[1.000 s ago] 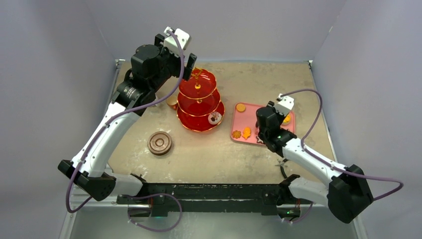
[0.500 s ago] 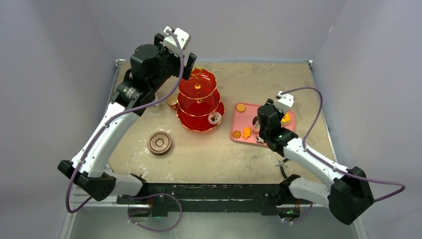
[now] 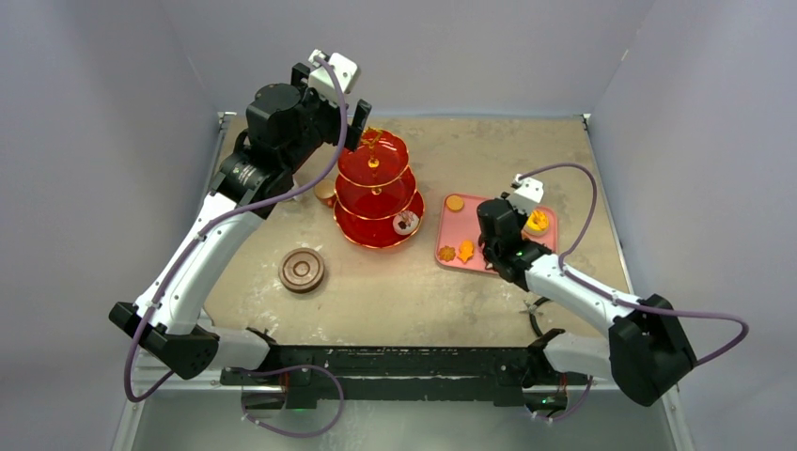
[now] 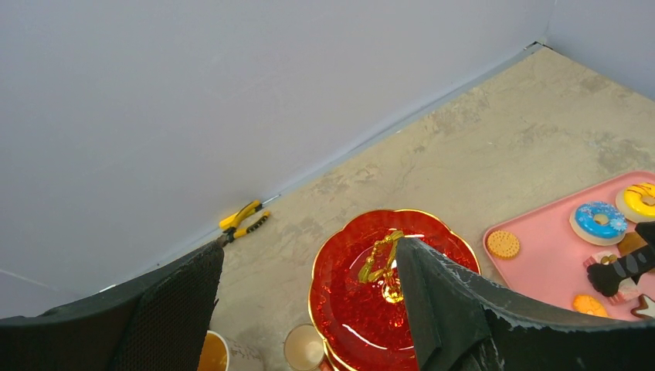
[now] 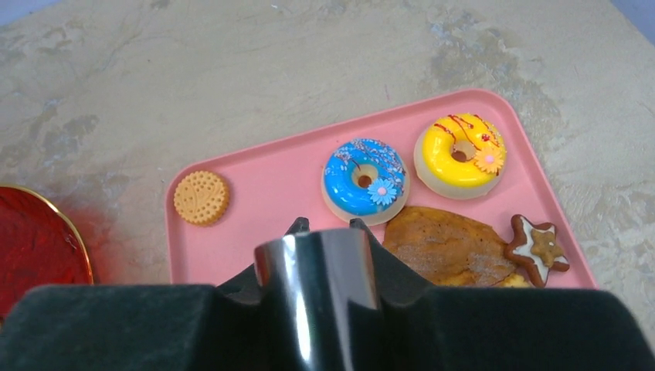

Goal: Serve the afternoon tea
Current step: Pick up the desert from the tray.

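The red three-tier stand (image 3: 376,193) with gold handle (image 4: 378,263) stands mid-table, a doughnut (image 3: 406,223) on its bottom tier. My left gripper (image 3: 355,127) is open above the top tier (image 4: 363,309), its right finger (image 4: 448,309) beside the handle. The mug of amber tea (image 4: 212,354) and small cup (image 4: 305,348) sit left of the stand. My right gripper (image 5: 320,286) is shut on black tongs (image 5: 320,270), tips just short of the blue doughnut (image 5: 364,180). A yellow doughnut (image 5: 459,154), round biscuit (image 5: 201,197), brown cookie (image 5: 448,247) and star biscuit (image 5: 541,246) lie there too.
The pastries lie on a pink tray (image 3: 461,230) right of the stand. Stacked brown saucers (image 3: 302,270) sit at front left. Yellow-handled pliers (image 4: 243,219) lie at the back wall. A small dark object (image 3: 536,315) lies near the right arm.
My right gripper with the tongs has moved slightly left over the tray. The left arm has not moved.
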You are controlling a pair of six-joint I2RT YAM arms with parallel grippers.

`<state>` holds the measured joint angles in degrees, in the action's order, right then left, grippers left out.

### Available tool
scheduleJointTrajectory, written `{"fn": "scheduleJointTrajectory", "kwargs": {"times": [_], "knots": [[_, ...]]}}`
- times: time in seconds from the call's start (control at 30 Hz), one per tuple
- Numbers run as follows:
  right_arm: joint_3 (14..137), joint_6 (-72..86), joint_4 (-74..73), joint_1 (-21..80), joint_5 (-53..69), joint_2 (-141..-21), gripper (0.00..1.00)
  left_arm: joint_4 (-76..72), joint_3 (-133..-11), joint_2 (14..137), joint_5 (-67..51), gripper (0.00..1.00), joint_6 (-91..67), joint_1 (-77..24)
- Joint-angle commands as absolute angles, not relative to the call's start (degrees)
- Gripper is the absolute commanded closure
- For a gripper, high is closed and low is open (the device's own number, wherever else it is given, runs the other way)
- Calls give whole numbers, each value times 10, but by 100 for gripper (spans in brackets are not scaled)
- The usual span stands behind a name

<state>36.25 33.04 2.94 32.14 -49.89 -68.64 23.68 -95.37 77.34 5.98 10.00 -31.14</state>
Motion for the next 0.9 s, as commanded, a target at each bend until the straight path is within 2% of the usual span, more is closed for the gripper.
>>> {"fn": "scheduleJointTrajectory", "kwargs": {"times": [0.0,0.07,0.1,0.37,0.57,0.87], "knots": [[381,319,55,321,-523,-662,89,230,-973,760,59,19,91,-307],[392,302,57,321,-527,-640,97,230,-974,761,59,19,91,-307],[400,293,58,322,-525,-630,98,229,-974,761,59,19,91,-307],[489,269,92,339,-427,-575,95,229,-974,763,61,19,91,-308],[581,265,125,378,-389,-646,95,231,-979,765,61,19,88,-307],[636,279,183,406,-352,-746,94,233,-981,761,62,19,89,-307]]}}
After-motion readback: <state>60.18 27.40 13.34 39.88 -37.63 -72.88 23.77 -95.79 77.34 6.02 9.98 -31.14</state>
